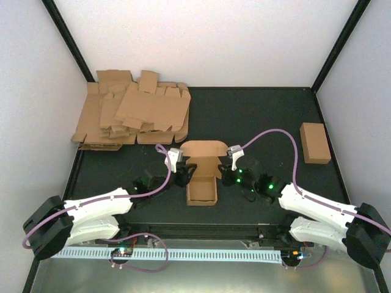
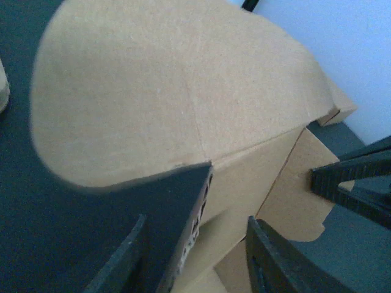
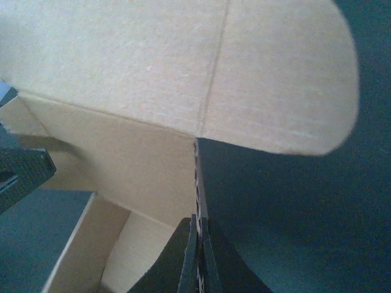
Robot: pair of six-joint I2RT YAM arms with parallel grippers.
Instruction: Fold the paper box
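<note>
At the far left of the dark worktop [image 1: 256,116] lies a loose heap of flat cardboard blanks [image 1: 131,113], well apart from everything else.

Toward the middle, the left pincer [image 1: 183,176] stands at the left side of the paper box [image 1: 205,165]. In the left wrist view its two black fingers [image 2: 177,232] stand apart, so this pincer [image 2: 229,195] is open. The lid's left side flap shows in the gap between them, and a large rounded flap [image 2: 171,91] spreads above the fingertips.

The paper box sits at the centre of the worktop, between the two pincers. It is partly formed: an open rectangular tray on the near side and a lid panel with rounded flaps lying back on the far side.

The right pincer [image 1: 225,174] is at the box's right side. In the right wrist view its fingers are pressed together, and the thin edge of the lid's right side flap runs down into the seam between them. This pincer [image 3: 197,223] is closed on that side flap. A rounded flap [image 3: 275,73] hangs over it.

Near the right wall lies a closed cardboard brick [image 1: 314,142], well apart from the box.
</note>
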